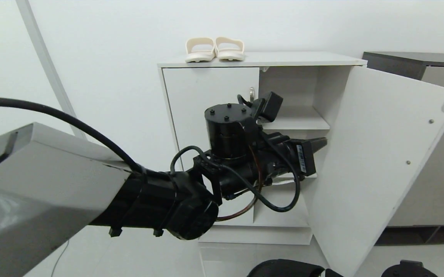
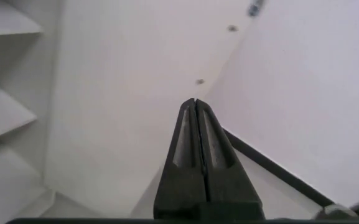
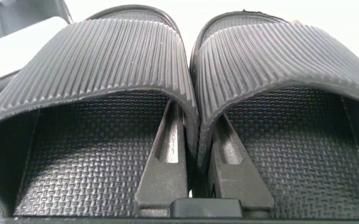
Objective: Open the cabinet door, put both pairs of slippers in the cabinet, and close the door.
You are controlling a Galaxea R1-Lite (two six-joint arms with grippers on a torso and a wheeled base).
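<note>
The white cabinet (image 1: 260, 59) has its right door (image 1: 379, 161) swung wide open and its left door (image 1: 210, 104) closed. A cream pair of slippers (image 1: 215, 50) rests on its top. My left gripper (image 1: 322, 143) is held in front of the open compartment, next to the open door's inner face (image 2: 135, 93). In the left wrist view that gripper (image 2: 195, 106) is shut, with nothing between its fingers. My right gripper (image 3: 196, 115) is shut on a black ribbed pair of slippers (image 3: 104, 56), one finger inside each shoe, pinching their adjoining straps together.
Bare shelves (image 1: 299, 119) show inside the open half of the cabinet, and also in the left wrist view (image 2: 5, 112). A grey cabinet (image 1: 429, 115) stands just behind the open door on the right. White wall lies behind, light floor below.
</note>
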